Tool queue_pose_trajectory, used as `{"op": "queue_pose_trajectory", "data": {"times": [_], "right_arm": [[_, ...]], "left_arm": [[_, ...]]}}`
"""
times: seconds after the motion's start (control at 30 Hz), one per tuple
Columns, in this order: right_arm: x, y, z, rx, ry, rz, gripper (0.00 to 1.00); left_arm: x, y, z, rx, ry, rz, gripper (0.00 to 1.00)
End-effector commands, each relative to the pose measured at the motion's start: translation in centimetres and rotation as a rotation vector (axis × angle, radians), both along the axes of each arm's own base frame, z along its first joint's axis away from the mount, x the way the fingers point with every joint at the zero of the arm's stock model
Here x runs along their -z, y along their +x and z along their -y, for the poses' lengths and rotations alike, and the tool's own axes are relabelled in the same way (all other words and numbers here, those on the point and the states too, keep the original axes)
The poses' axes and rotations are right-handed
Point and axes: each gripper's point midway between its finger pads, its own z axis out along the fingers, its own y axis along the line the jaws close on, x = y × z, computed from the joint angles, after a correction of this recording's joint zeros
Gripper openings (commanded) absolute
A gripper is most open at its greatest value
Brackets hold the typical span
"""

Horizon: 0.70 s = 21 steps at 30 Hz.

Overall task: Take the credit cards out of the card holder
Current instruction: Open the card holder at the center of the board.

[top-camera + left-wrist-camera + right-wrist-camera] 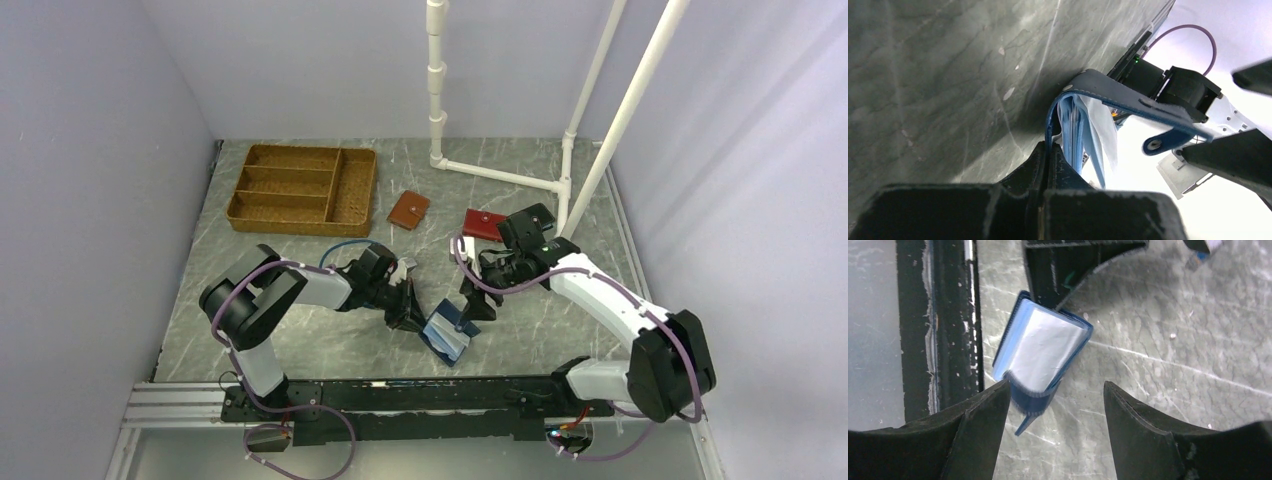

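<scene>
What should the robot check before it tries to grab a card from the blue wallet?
1. Grip: left pincer clamps the card holder by its cover: ok.
2. Opening: card holder spread, snap tab undone: ok.
3. Readiness: right pincer open near the holder: ok.
4. Aim: holder centred between the right pincer's fingers: not ok, it sits toward one finger.
5. Target: free card edge to pinch: cannot tell; only a pale sheet shows.

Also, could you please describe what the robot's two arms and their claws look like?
The left arm and right arm have glossy white links with bulky black joints, and a thin purple cable loops along each. The left claw and right claw are matte black, with broad wedge-shaped fingers.
</scene>
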Motion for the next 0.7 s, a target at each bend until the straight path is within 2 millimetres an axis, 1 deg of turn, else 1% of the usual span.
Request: {"op": "queue_pose_trajectory", "data": {"times": [0.0,0.27,0.43,0.47,0.57,0.67], "right_arm": [[-3.5,-1.2,-1.0,-0.109,0.125,0.076,0.71],[-5.2,-4.1,-1.5,-0.241,0.216,0.144,0.71],[-5.3,-7.1,-1.8,-0.380,0.244,0.139,0.68],[-5.2,-7.7,-1.9,-0.413,0.247,0.146,0.65],[-4.4,-9.0,-2.4,-0.476,0.223,0.152,0.53],[-2.9,-9.7,-2.9,-0.519,0.160,0.178,0.44]], "left_arm": [[-1.2,1.3,0.4,-0.018,-0.008,0.059,0.00],[-1.6,1.8,0.9,-0.037,-0.023,0.051,0.00],[-2.4,1.9,1.3,-0.044,-0.055,0.035,0.00],[-2.5,1.9,1.4,-0.048,-0.059,0.032,0.00],[-3.0,2.1,1.5,-0.057,-0.070,0.024,0.00],[-3.2,2.1,1.6,-0.066,-0.071,0.013,0.00]]}}
